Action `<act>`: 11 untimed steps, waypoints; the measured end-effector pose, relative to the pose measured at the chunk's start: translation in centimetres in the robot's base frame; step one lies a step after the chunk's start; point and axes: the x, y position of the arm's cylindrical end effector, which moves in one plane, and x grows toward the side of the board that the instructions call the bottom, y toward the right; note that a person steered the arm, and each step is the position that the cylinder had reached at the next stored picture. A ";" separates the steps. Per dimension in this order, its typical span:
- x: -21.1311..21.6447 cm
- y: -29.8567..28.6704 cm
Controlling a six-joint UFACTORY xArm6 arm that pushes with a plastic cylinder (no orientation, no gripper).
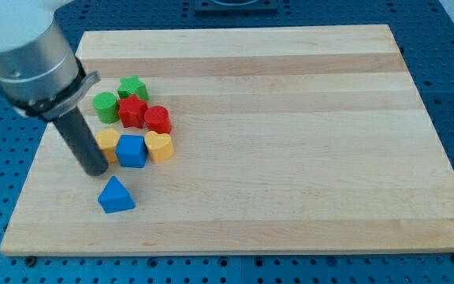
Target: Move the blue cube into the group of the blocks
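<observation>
Blue cube [132, 151] wedged between yellow blocks [158, 147], tip [95, 170] left.

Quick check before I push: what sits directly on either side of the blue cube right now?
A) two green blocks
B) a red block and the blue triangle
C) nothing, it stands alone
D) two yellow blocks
D: the blue cube sits between two yellow blocks, one at the view's left by my tip and one at the view's right.

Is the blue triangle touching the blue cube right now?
No, the blue triangle lies apart, toward the view's bottom from the blue cube.
</observation>
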 end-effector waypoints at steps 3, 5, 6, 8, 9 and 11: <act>0.1 0.2; 4.1 2.8; 1.9 4.8; 0.1 4.5; 0.1 4.5; 1.4 3.0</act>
